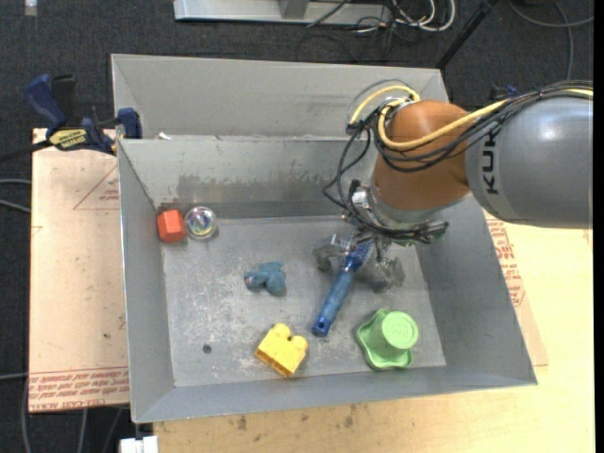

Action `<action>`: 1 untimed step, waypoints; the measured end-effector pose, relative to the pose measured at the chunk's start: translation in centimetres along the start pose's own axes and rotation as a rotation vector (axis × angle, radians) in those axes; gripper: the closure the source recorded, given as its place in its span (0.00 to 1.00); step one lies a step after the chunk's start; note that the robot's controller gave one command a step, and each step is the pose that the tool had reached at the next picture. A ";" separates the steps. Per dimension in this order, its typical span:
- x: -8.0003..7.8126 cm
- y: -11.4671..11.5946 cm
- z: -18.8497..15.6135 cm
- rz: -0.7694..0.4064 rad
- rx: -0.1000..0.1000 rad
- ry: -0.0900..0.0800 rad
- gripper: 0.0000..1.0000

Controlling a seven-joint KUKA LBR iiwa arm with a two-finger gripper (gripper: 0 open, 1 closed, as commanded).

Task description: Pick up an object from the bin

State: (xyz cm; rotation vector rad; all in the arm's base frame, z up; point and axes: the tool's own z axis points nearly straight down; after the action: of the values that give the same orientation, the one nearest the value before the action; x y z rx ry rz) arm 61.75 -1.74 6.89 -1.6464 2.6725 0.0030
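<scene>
The blue stick (332,302) is lying slantwise in mid-bin, its upper end sitting inside the gripper (359,264), whose jaws are standing apart, unclenched. Gripping so near that end is risking the stick swinging down and slipping out, perhaps knocking the green cup (388,338).
</scene>
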 end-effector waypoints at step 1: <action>-0.1 0.0 0.0 0.005 0.000 -0.003 0.00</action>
State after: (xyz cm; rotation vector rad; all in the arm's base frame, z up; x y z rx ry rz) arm 61.80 -1.66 6.91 -1.6382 2.6741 0.0059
